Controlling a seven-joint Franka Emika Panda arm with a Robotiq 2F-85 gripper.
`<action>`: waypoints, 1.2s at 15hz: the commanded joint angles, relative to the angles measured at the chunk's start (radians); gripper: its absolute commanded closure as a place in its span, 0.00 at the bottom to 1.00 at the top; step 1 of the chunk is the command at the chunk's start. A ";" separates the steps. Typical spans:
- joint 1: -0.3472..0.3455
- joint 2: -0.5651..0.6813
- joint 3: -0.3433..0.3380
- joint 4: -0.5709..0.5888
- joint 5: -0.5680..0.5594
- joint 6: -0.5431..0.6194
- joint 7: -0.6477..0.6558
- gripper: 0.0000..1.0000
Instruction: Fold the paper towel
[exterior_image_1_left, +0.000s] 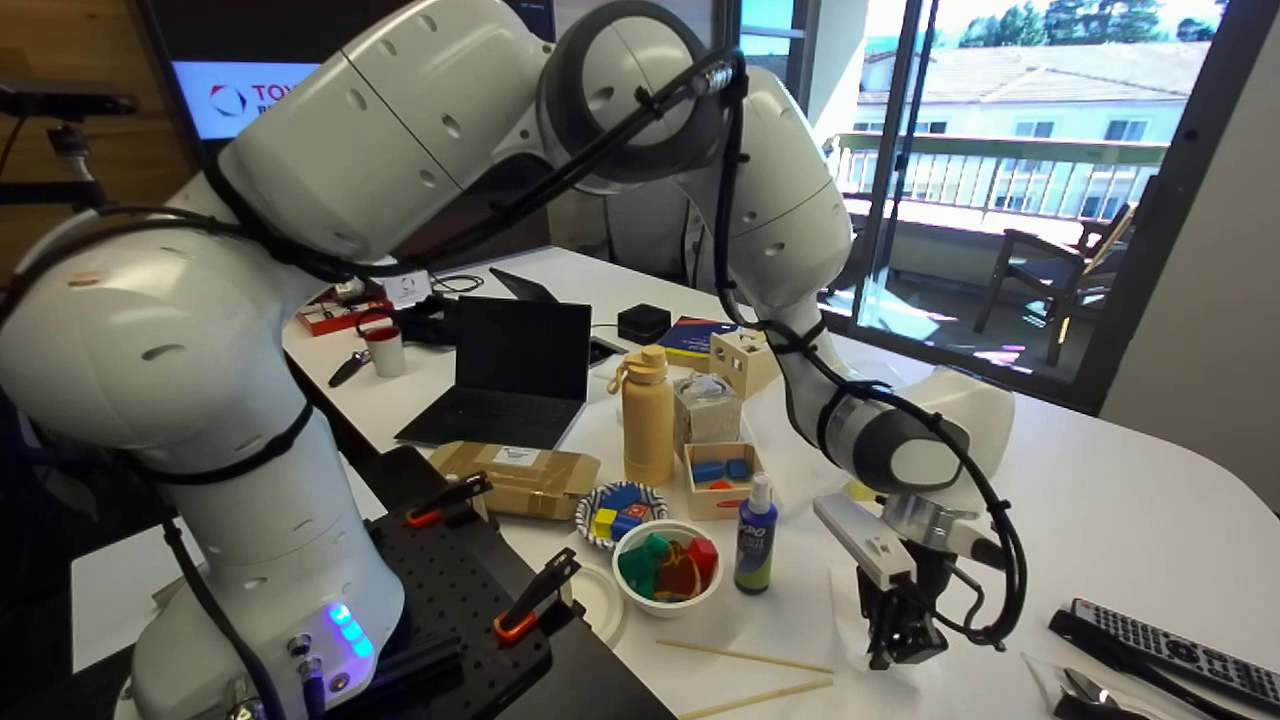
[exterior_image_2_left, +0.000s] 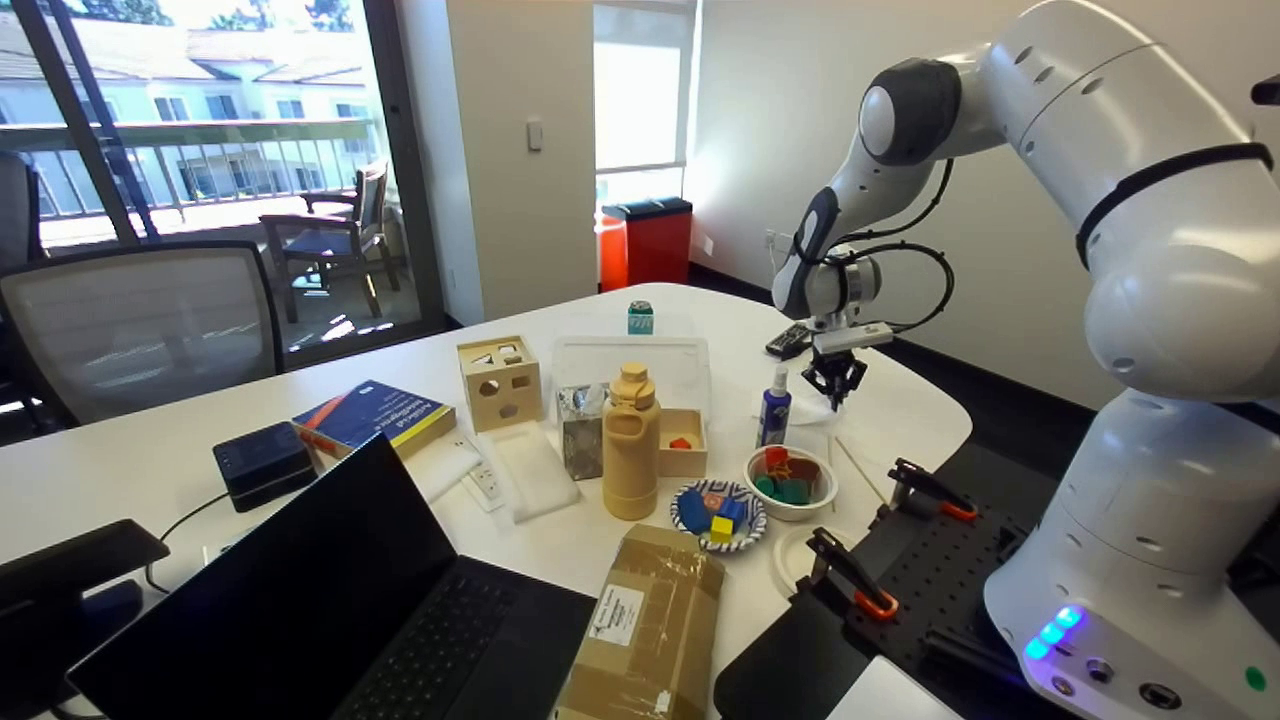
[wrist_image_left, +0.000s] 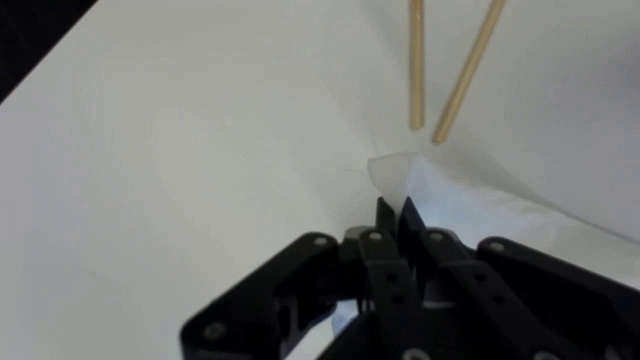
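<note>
The paper towel (wrist_image_left: 465, 202) is a thin white sheet, partly hidden by my gripper (wrist_image_left: 396, 204) in the wrist view. My fingertips are shut on it near a corner, and a small flap of the sheet pokes out beyond them. To the right the towel rises in a soft fold that casts a shadow on the table. In an exterior view the gripper (exterior_image_1_left: 905, 658) points down, low over the white tabletop. Beneath the gripper (exterior_image_2_left: 835, 385), a faint pale patch of the towel (exterior_image_2_left: 805, 413) shows behind the spray bottle; its outline blends into the table.
Two wooden sticks (wrist_image_left: 417, 65) end close to the pinched corner. A spray bottle (exterior_image_1_left: 756, 540) and a white bowl of blocks (exterior_image_1_left: 640, 598) stand beside the gripper. A remote (exterior_image_1_left: 1180, 640) and a clear bag with a spoon (exterior_image_1_left: 1085, 688) lie on its far side.
</note>
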 joint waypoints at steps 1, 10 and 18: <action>0.081 0.005 -0.057 0.015 -0.070 -0.109 0.101 0.99; 0.174 0.021 -0.095 0.075 -0.197 -0.331 0.219 0.99; 0.232 0.119 -0.082 0.213 -0.290 -0.516 0.288 0.99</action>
